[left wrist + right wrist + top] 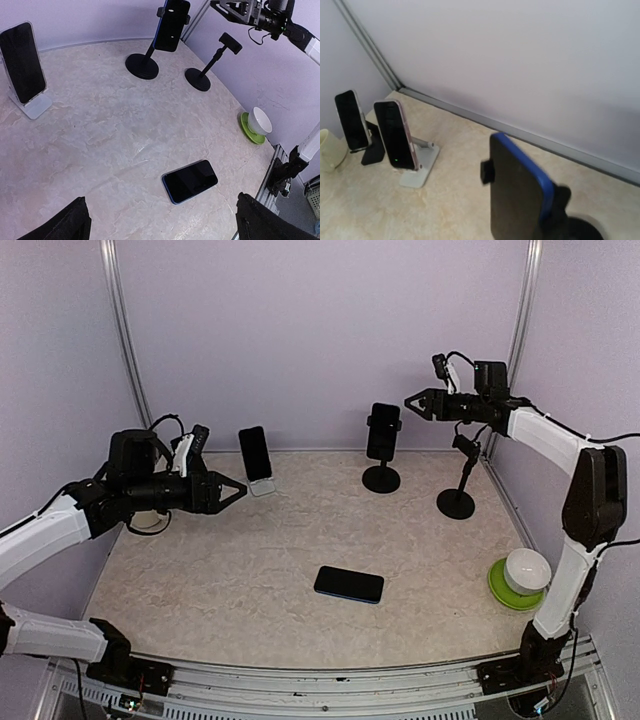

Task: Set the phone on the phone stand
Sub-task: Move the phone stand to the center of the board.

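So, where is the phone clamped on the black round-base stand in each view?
Top external: clamped phone, at the back, right of centre.
Left wrist: clamped phone, at the top edge, near centre.
Right wrist: clamped phone, bottom, right of centre, blurred.
Shared landmark: phone on the white stand, left of it in all views.

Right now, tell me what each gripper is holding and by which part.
Nothing is held. The left gripper hangs open, and the right gripper is open near the phone on the black stand, not touching it.
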`<action>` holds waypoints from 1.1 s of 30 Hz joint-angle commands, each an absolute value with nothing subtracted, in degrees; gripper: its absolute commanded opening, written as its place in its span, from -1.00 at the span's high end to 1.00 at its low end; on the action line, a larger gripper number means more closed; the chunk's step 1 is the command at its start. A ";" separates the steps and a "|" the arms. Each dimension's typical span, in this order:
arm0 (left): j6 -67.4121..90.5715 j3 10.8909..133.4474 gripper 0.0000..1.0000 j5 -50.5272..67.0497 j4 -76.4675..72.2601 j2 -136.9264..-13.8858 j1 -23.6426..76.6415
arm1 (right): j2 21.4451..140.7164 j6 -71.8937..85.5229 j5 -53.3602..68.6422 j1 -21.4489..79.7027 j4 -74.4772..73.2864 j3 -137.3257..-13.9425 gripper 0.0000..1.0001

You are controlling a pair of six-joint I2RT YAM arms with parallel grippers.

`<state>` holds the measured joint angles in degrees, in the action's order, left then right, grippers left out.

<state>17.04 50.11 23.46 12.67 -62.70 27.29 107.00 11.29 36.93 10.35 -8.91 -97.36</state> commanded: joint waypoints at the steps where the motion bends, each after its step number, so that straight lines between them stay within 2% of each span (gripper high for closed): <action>1: 14.35 52.58 -0.98 21.40 13.86 -60.88 26.77 | 99.19 10.38 30.86 10.23 -8.09 -89.78 -0.38; 6: 14.17 52.77 -0.98 20.83 14.00 -60.91 26.80 | 90.77 11.66 27.18 8.82 -2.72 -78.06 -0.50; 15: 13.98 52.73 -0.98 20.80 14.98 -61.71 26.80 | 79.77 12.75 21.25 5.38 0.06 -65.69 -0.60; 22: 13.95 51.76 -0.98 20.78 14.63 -60.91 26.74 | 75.43 15.36 17.06 1.38 1.87 -58.28 -0.57; 33: 14.28 50.74 -0.98 21.00 14.23 -60.46 26.75 | 77.95 15.89 17.23 -0.39 2.85 -56.13 -0.40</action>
